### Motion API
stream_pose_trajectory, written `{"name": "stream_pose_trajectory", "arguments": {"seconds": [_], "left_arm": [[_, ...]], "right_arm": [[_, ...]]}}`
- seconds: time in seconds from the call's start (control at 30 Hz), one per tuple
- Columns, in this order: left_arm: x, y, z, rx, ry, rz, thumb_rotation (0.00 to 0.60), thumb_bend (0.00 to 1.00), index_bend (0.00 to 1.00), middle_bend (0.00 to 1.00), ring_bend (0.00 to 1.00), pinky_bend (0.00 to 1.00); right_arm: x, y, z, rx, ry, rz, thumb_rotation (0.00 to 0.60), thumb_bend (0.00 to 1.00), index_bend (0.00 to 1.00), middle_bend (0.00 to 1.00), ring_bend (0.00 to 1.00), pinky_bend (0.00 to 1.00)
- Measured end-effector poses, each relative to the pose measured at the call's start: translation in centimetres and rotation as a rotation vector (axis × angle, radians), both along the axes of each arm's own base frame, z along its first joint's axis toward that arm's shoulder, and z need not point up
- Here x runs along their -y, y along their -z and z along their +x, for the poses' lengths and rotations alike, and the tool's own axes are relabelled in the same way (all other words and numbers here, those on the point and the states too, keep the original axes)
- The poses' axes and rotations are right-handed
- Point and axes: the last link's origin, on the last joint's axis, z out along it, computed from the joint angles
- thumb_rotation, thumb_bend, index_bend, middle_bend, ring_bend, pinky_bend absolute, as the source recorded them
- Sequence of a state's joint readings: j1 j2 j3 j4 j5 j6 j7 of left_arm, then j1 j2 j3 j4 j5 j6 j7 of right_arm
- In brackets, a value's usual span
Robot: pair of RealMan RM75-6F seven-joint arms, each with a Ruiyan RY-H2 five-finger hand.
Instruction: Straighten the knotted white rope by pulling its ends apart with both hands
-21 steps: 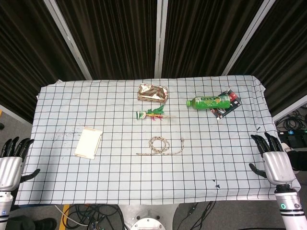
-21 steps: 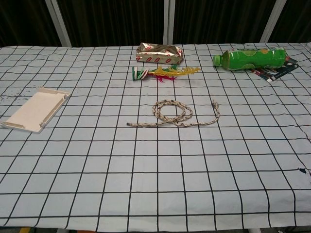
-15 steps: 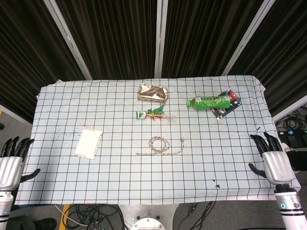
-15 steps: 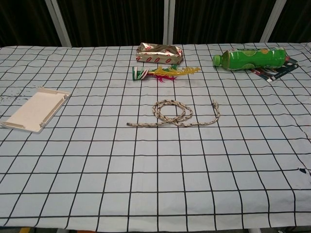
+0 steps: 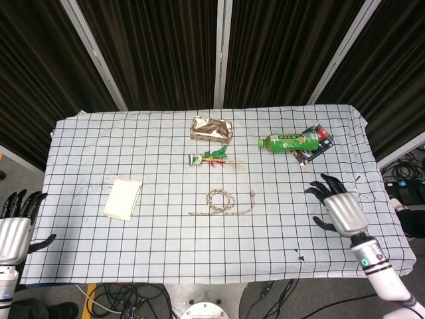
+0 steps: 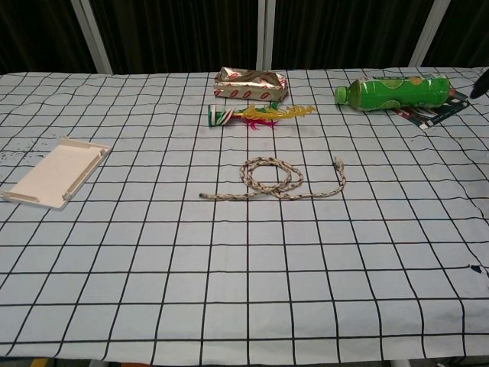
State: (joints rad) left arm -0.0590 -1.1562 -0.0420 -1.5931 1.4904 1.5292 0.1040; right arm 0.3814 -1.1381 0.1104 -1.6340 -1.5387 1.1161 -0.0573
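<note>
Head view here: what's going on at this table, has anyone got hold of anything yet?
Nothing is held yet. The knotted white rope lies loose in the middle of the checked table, one loop in it and both ends free. The right hand is over the table's right side, fingers apart and empty, well short of the rope. The left hand is off the table's left edge, also open. A green bottle, a foil packet and a white tray lie around, untouched.

- Bare checked cloth on the bench (image 5: 199, 252) all round the rope (image 5: 222, 201)
- Nearest obstacles: feather toy (image 5: 211, 158) behind, white tray (image 5: 123, 198) well left, green bottle (image 5: 290, 141) far right
</note>
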Motion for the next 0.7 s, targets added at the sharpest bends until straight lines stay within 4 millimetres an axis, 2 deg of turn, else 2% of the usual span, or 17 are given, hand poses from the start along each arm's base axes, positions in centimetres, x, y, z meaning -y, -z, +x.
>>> {"name": "stream_pose_trajectory", "arguments": {"seconds": [0.2,0.33,0.5,0.7], "left_arm": [[-0.2,0.0,-0.3,-0.001,-0.014,-0.005,0.6,0.09,0.14,0.13,0.0,0.0],[-0.4,-0.1,-0.6,0.001,-0.022,-0.004,0.6,0.09,0.14,0.13,0.0,0.0],[-0.6,-0.1,-0.8,0.002,-0.028,-0.006,0.6,0.09,0.14,0.13,0.0,0.0],[-0.8,0.0,-1.0,0.007,-0.03,-0.011,0.6,0.09,0.14,0.13,0.0,0.0]], "right_arm": [[4.9,4.8,3.3,-0.031,-0.095,0.127,0.6,0.24,0.37,0.21,0.02,0.1],[7.0,7.6,4.6,-0.051,-0.127,0.158,0.6,0.24,0.39,0.21,0.02,0.1],[7.9,10.4,5.3,-0.066,-0.158,0.175,0.6,0.24,0.42,0.22,0.02,0.08],[7.6,12.4,5.3,-0.08,-0.202,0.182,0.6,0.24,0.44,0.22,0.02,0.04]]}}
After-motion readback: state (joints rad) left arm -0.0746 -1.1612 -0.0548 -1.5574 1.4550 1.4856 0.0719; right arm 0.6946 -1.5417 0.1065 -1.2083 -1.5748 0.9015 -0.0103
